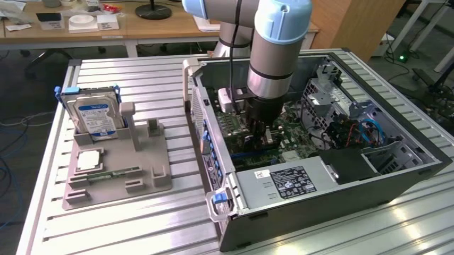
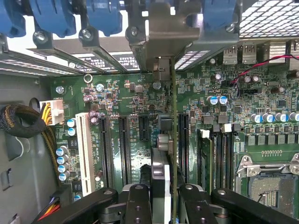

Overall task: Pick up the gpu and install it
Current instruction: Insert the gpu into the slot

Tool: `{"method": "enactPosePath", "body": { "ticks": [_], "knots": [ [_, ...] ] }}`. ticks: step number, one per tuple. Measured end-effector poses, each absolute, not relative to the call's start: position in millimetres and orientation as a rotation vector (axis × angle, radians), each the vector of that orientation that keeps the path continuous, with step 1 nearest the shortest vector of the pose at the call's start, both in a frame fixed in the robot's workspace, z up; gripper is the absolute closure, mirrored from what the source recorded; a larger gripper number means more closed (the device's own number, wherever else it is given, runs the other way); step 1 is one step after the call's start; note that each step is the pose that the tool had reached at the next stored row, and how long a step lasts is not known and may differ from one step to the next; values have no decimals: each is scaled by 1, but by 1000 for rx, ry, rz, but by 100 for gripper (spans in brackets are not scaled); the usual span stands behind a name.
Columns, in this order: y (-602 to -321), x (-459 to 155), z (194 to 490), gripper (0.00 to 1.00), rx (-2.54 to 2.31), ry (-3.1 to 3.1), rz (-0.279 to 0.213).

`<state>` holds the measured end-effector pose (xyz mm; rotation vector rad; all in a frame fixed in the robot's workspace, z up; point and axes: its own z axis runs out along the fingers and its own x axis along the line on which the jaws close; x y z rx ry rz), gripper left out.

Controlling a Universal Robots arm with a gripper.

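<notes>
— How did the arm (image 1: 273,48) stand when we looked at it?

— We saw it nearly upright, reaching straight down into the open computer case (image 1: 397,175) that lay on its side on the slatted metal counter (image 1: 127,223). Its wrist was low inside the case, above the green motherboard (image 1: 298,141).

— And the pincer?

— In the wrist view we saw the pincer (image 2: 161,196) partly closed on the gpu (image 2: 173,121). The fingers (image 2: 138,205) pressed the card from both sides. We saw the card edge-on, as a thin line running away from the pincer, upright over the motherboard and between two of the long black slots (image 2: 124,142). Its metal bracket (image 2: 163,35) was at the far end, up against the rear slot openings of the case, next to the blue clips (image 2: 100,16). Whether the card was already pushed into its slot, we could not tell.

— What was in the containers?

— In the case we noticed the motherboard, a silver power supply (image 1: 284,183) with a label at the near end, and a drive cage (image 1: 333,101) with blue cables on the exterior view's right. On the exterior view's left a grey holder tray (image 1: 120,170) stood on the counter. It held a hard drive (image 1: 95,114) with a blue label, standing upright, a square chip (image 1: 89,159) lying flat, and a slim memory stick (image 1: 114,174) lying in front of it.
</notes>
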<state>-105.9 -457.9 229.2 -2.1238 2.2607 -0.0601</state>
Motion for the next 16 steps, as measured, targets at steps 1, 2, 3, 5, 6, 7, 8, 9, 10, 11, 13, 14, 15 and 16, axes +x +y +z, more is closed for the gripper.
{"method": "enactPosePath", "body": {
  "ticks": [1, 2, 3, 5, 6, 7, 8, 9, 10, 11, 13, 14, 15, 16],
  "knots": [
    [-458, -106, 229, 72, -2124, 2261, -60],
    [-458, -106, 229, 72, -2124, 2261, -60],
    [-458, -106, 229, 72, -2124, 2261, -60],
    [-458, -106, 229, 72, -2124, 2261, -60],
    [-458, -106, 229, 72, -2124, 2261, -60],
    [-458, -106, 229, 72, -2124, 2260, -60],
    [-457, -106, 229, 72, -2125, 2259, -60],
    [-457, -106, 229, 72, -2126, 2258, -60],
    [-457, -106, 229, 72, -2128, 2257, -60],
    [-457, -106, 229, 72, -2129, 2256, -60],
    [-457, -106, 229, 72, -2132, 2253, -60],
    [-457, -106, 229, 72, -2134, 2251, -60],
    [-457, -106, 229, 72, -2137, 2248, -60],
    [-457, -106, 229, 72, -2139, 2246, -60]
  ]
}}
